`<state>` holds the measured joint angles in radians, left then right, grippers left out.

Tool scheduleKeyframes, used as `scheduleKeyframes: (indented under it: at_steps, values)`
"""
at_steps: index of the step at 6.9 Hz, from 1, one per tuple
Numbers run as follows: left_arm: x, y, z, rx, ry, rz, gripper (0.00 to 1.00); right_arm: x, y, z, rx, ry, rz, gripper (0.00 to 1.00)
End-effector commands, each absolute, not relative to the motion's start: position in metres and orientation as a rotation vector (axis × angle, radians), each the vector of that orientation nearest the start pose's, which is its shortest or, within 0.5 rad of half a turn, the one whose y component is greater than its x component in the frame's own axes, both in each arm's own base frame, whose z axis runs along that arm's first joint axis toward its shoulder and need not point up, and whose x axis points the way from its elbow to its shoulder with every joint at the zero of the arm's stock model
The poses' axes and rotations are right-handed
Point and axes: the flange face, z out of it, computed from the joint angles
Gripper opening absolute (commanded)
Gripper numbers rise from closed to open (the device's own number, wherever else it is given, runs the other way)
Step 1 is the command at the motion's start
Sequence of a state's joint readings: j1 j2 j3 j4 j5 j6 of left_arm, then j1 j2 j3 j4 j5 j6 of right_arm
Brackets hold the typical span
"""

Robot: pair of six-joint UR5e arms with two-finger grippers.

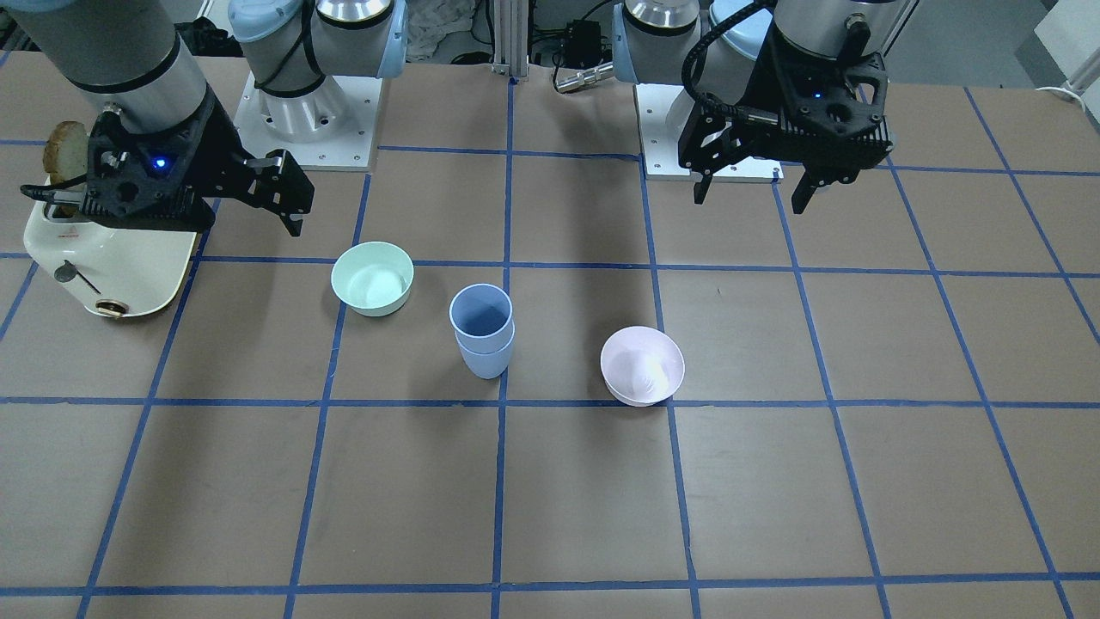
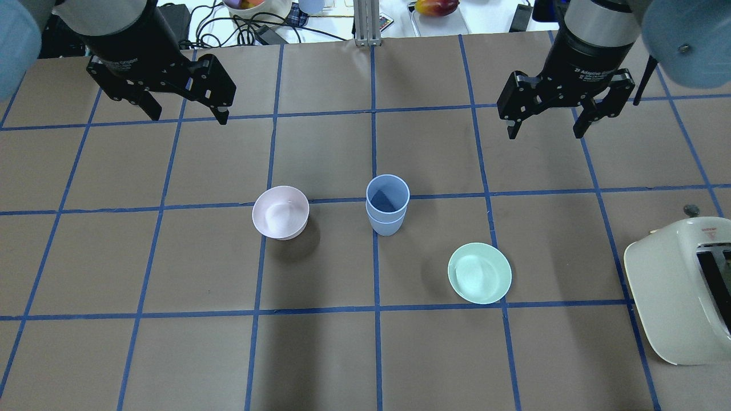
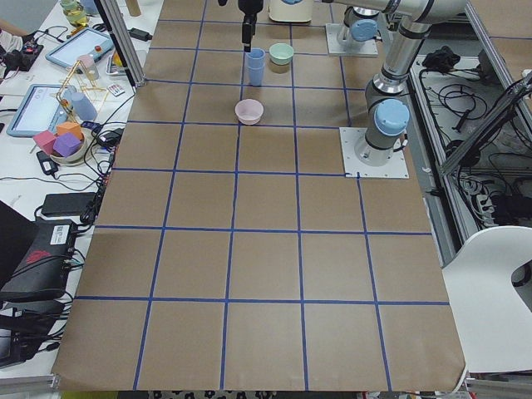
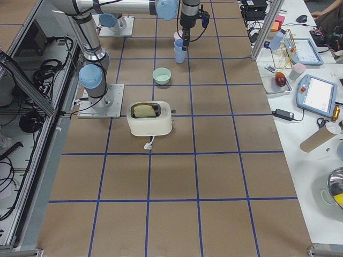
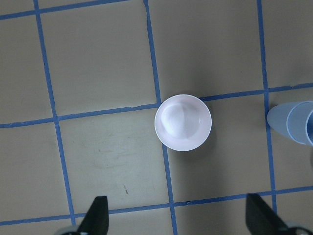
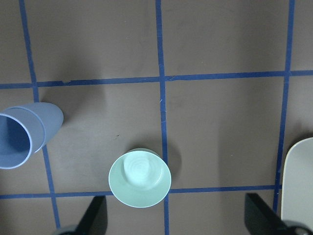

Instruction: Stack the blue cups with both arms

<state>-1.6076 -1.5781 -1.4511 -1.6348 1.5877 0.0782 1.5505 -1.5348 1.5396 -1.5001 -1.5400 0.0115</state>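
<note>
Pink bowl is seen nearest, near the blue cups, which are nested upright on the tabletop; left fingers and right fingers are held wide apart, empty, well clear of the cups.

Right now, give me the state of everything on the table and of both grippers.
blue cups: stacked, upright
pink bowl: upright, empty
mint-green bowl: upright, empty
toaster: bread slice in slot
left gripper: open, holding nothing
right gripper: open, holding nothing
</note>
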Motion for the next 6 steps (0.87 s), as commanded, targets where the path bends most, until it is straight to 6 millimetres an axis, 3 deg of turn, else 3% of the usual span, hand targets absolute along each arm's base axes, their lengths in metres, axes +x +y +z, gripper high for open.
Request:
scheduleKeyframes:
  at_steps: [1,6]
  values:
    - [-0.1498,-0.4916,0.5373,0.179,3.118,-0.076,1.00,0.1305,-0.4992,0.4740,0.049,3.081,0.146,1.00]
    - [-0.1498,-0.4921,0.5366,0.179,3.118,-0.074,1.00,0.1293,-0.4992,0.4739,0.048,3.093,0.147,1.00]
